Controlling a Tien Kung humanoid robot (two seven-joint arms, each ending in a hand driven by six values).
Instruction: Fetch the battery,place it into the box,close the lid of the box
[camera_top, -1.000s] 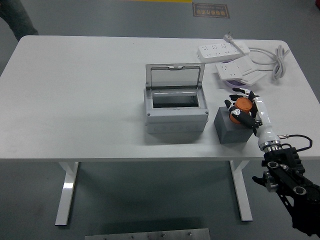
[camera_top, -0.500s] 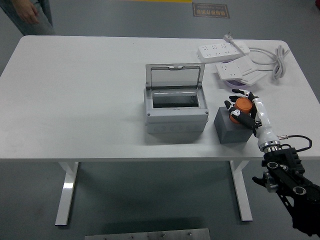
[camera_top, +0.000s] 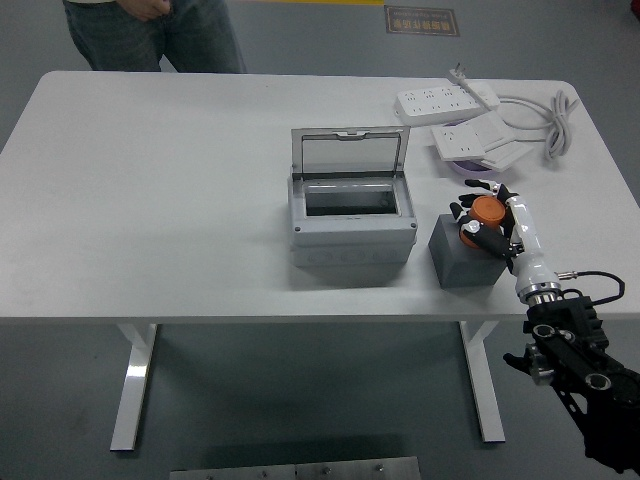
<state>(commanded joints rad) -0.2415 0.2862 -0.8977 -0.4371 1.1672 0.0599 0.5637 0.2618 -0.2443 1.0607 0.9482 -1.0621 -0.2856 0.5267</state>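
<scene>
The battery (camera_top: 487, 212) is the orange cylinder sitting on top of the grey block (camera_top: 466, 254), toward the block's far right corner. We read its long axis as roughly upright, flat round end facing up, though the fingers cover most of its side so we can't be sure of the tilt.

Right hand (camera_top: 491, 220) is wrapped around it: dark fingers (camera_top: 483, 241) curl in on the near side and others show on the far side, so we call the hand closed on the battery. Whether it is lifted clear of the block or resting on it, we cannot tell from this angle.

The relation that matters: the box (camera_top: 351, 222) lies directly to the left of the battery, just beside the grey block with a narrow strip of table (camera_top: 150, 200) between them. Its clear lid (camera_top: 348, 152) stands upright at the far edge, so the cavity opens straight upward. We judge the carry is a short move leftward over the box's right wall, then down.

The right hand is the only one near; the left arm is not in frame.

Further out, power strips (camera_top: 470, 125) and their cable lie at the far right of the table, behind the hand and out of the path. A person (camera_top: 160, 30) stands at the far left side, hands away from the table.
</scene>
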